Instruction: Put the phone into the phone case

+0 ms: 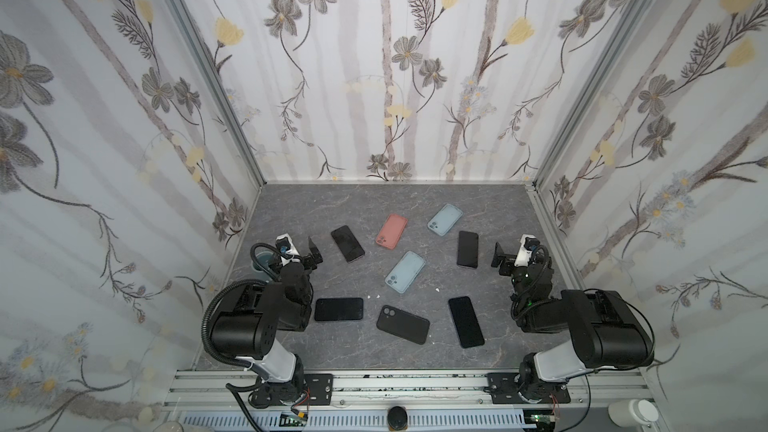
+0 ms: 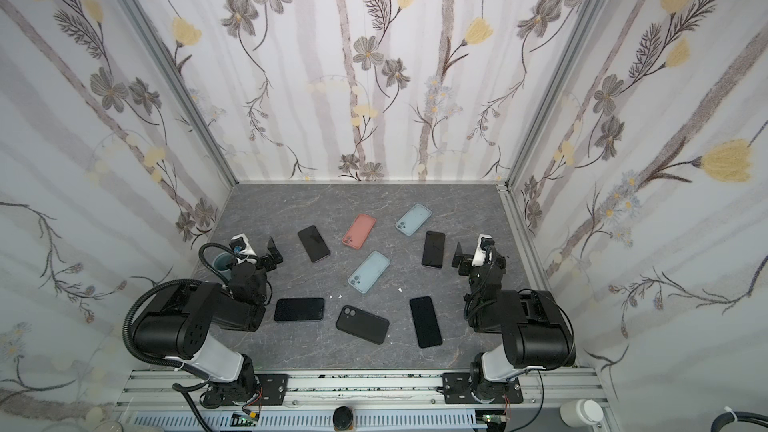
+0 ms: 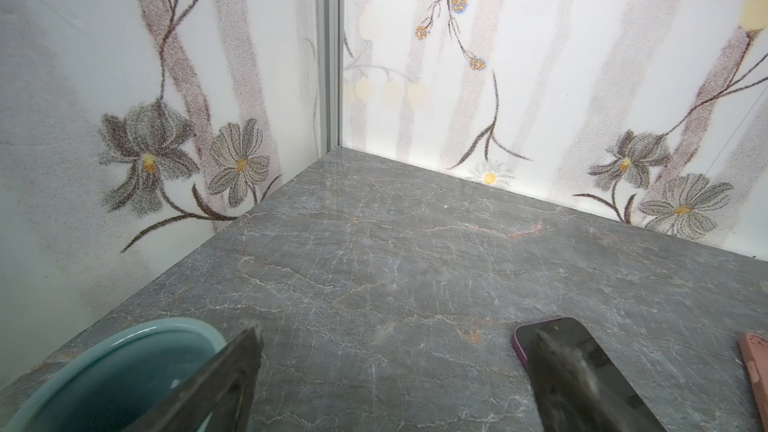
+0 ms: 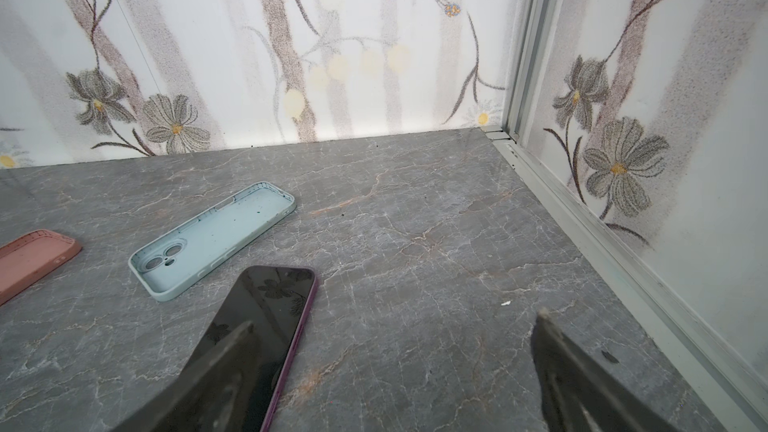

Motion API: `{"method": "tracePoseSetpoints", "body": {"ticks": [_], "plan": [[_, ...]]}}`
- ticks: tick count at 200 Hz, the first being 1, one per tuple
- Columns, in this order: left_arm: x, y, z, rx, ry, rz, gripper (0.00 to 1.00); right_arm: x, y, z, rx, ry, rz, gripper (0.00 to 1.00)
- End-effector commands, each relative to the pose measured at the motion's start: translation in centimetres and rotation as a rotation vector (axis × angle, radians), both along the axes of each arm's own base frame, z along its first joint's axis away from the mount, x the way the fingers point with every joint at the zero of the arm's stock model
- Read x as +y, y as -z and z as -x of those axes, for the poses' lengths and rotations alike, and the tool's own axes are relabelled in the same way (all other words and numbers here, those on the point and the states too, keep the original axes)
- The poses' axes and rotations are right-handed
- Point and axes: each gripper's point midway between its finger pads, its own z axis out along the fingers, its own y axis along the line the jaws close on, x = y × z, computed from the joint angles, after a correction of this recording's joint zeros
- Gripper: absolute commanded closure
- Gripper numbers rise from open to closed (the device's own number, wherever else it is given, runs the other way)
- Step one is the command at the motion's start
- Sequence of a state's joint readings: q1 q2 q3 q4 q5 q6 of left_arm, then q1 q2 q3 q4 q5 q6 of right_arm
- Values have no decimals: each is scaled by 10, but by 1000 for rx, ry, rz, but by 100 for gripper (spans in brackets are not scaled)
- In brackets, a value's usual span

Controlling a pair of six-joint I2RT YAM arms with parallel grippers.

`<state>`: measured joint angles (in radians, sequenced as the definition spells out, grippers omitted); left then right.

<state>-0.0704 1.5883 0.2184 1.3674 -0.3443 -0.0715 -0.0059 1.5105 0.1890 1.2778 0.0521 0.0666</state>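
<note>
Several black phones lie screen-up on the grey marble table (image 1: 490, 209): one at the left (image 1: 348, 243), one at the right (image 1: 467, 248), two nearer the front (image 1: 338, 309) (image 1: 466, 321). Empty cases lie among them: salmon (image 1: 391, 231), two light blue (image 1: 445, 219) (image 1: 405, 272), black (image 1: 402, 324). My left gripper (image 1: 305, 253) (image 3: 399, 347) hangs open above the table beside the left phone (image 3: 577, 332). My right gripper (image 1: 509, 259) (image 4: 392, 332) hangs open beside the right phone (image 4: 266, 309), with a blue case (image 4: 216, 238) beyond it. Neither holds anything.
A teal bowl (image 1: 261, 263) (image 3: 104, 367) stands by the left wall under my left arm. Flowered walls close the table on three sides, with a metal rail (image 4: 623, 268) along the right edge. Small white crumbs (image 1: 374, 297) lie mid-table.
</note>
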Motion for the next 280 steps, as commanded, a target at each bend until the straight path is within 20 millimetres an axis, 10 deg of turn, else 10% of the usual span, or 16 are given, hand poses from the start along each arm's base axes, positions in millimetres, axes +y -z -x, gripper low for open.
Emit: {"method": "tracePoseSetpoints", "body": {"ticks": [1, 115, 176, 235, 280], "plan": [[1, -5, -1, -20, -6, 9, 0, 0, -14, -2, -53, 1, 10, 0], [-6, -16, 5, -49, 24, -14, 5, 3, -21, -6, -34, -26, 9, 2], [-15, -64, -2, -56, 28, 29, 6, 11, -80, -19, 6, -33, -41, 4], [-65, -122, -3, -32, 224, 328, 15, 105, -136, 1, 59, -351, 42, 7], [-121, -124, 22, 135, 466, 344, 15, 213, -137, 73, 78, -861, 238, 9]]}}
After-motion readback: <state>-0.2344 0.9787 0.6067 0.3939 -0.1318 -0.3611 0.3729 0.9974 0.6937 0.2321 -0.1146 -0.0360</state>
